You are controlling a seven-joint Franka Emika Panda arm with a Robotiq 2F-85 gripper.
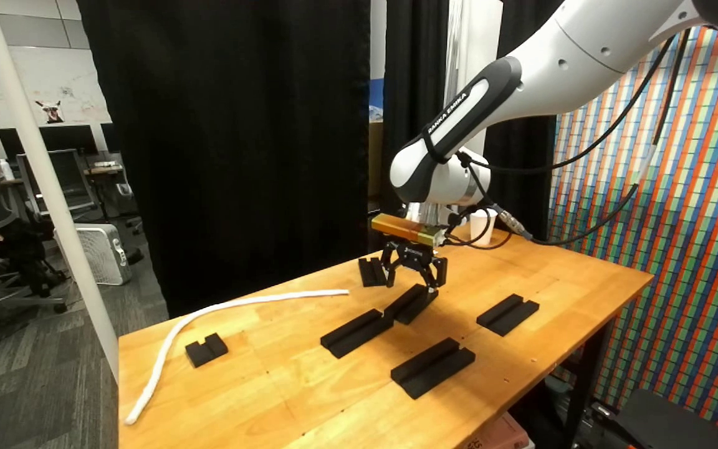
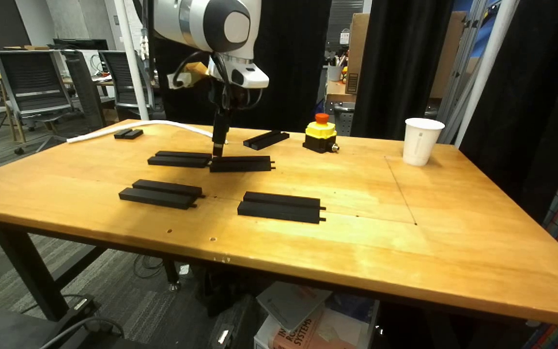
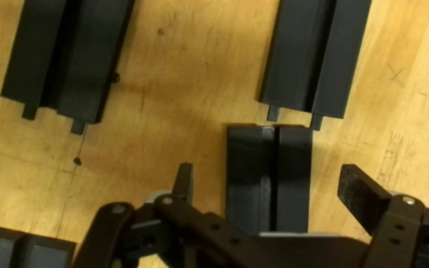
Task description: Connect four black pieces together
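In the wrist view one black piece (image 3: pixel 266 178) lies right of centre, between the parted jaws of the gripper (image 3: pixel 267 171); a second piece (image 3: pixel 304 56) just above it, a third piece (image 3: pixel 84 56) upper left, a fourth piece (image 3: pixel 39 255) lower left.

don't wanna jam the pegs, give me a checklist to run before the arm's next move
1. Gripper open: ok, its fingers stand wide apart.
2. First bar between the fingers: ok in the wrist view.
3. Fingers low enough to grip it: not ok, still above it.
4. Pegs of the second bar lined up with the first bar's end: not ok, offset to the right in the wrist view.
5. Third bar and fourth bar joined on: not ok, both lie apart.
6. White cord clear of the bars: ok.
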